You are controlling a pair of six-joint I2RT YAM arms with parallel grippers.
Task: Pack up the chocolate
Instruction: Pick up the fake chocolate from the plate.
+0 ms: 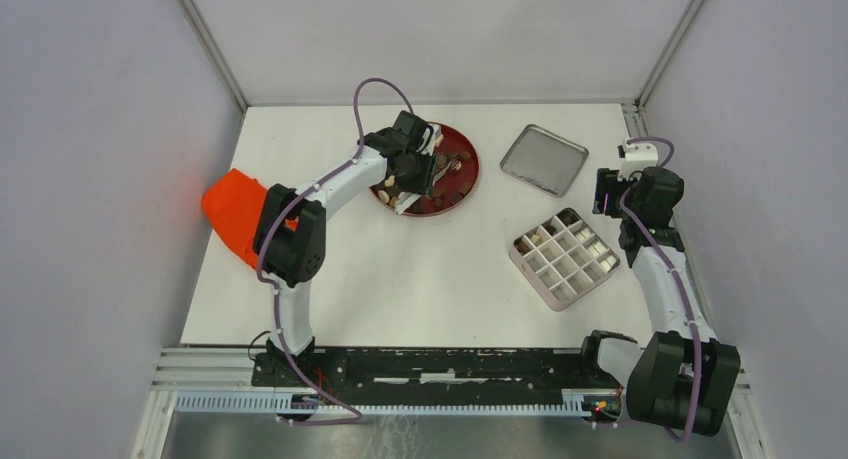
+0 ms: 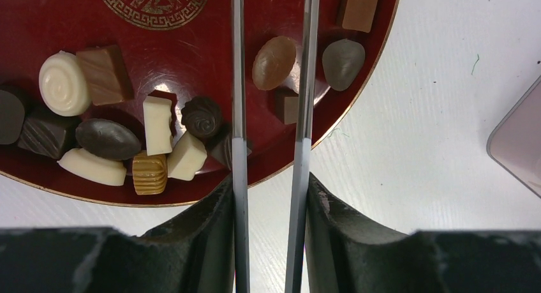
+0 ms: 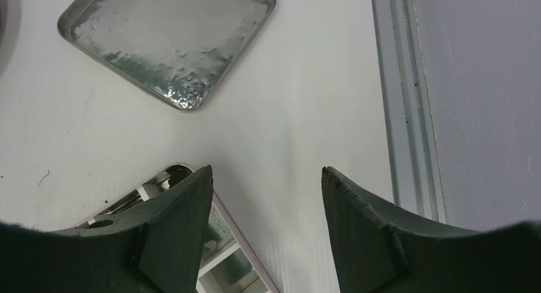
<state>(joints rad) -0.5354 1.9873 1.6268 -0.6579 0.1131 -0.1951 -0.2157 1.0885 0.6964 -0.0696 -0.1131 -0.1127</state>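
Note:
Several chocolate pieces (image 2: pixel 108 138), dark, light brown and cream, lie on the red plate (image 2: pixel 178 50), which sits at the table's back middle (image 1: pixel 474 164). My left gripper (image 2: pixel 269 184) hovers over the plate (image 1: pixel 415 174) and is shut on metal tweezers (image 2: pixel 238 114). The tweezers' two arms stand apart, with a tan oval piece (image 2: pixel 274 63) and a brown cube (image 2: pixel 287 106) between them. My right gripper (image 3: pixel 266 170) is open and empty, above the table at the far right (image 1: pixel 610 191). A divided box (image 1: pixel 563 258) holds a few pieces (image 1: pixel 535 241) in its far-left cells.
A shallow metal lid (image 1: pixel 543 159) lies behind the box and shows in the right wrist view (image 3: pixel 172 31). The box corner (image 3: pixel 223 248) lies under my right gripper's left finger. An orange object (image 1: pixel 235 214) lies at the left wall. A metal rail (image 3: pixel 408 114) runs along the right edge.

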